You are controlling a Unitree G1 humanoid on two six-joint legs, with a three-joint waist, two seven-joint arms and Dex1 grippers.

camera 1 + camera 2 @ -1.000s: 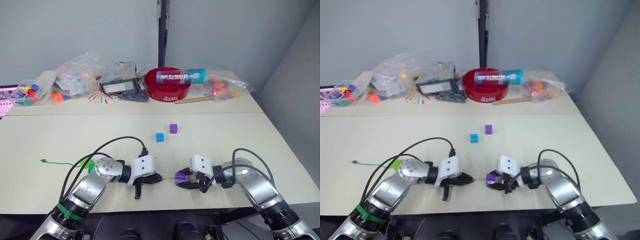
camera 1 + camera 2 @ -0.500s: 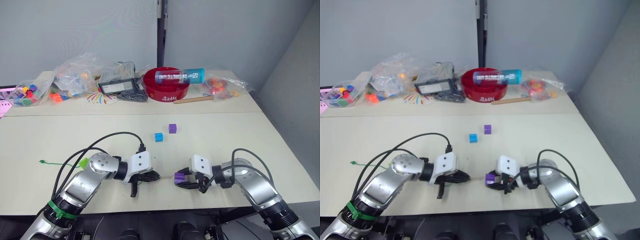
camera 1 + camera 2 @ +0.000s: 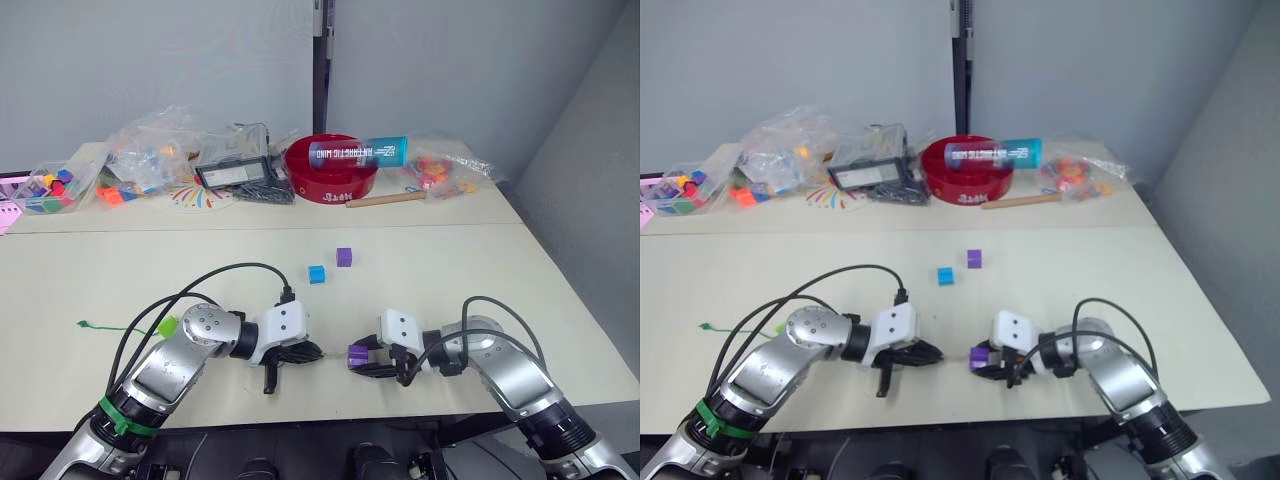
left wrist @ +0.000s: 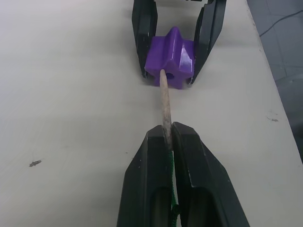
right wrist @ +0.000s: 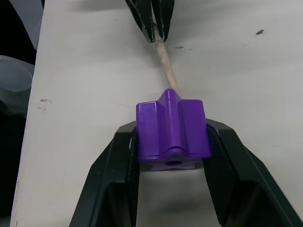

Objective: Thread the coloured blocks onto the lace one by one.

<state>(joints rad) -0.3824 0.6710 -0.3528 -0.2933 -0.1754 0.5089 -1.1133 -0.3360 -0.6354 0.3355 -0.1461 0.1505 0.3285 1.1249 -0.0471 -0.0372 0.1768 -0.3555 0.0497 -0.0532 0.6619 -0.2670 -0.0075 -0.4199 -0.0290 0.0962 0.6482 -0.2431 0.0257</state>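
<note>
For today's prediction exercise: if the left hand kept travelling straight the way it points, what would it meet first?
The purple block held in the right hand, most likely. The lace tip pinched in the left hand is already close to its hole.

The lace's point(image 4: 165, 101) pale tip ends just beside the hole of the purple block point(image 4: 171, 57) — the hole itself is still open. Behind that block, the upper parts of the right gripper point(image 4: 173, 45) are cut off by the picture's edge. The green string disappears between the left gripper's fingers point(image 4: 147, 189), and in the left eye view much of its run back from the block is covered by the left arm. The far hole of the block point(image 5: 172, 163) is dark — the tip has not come through.
</note>
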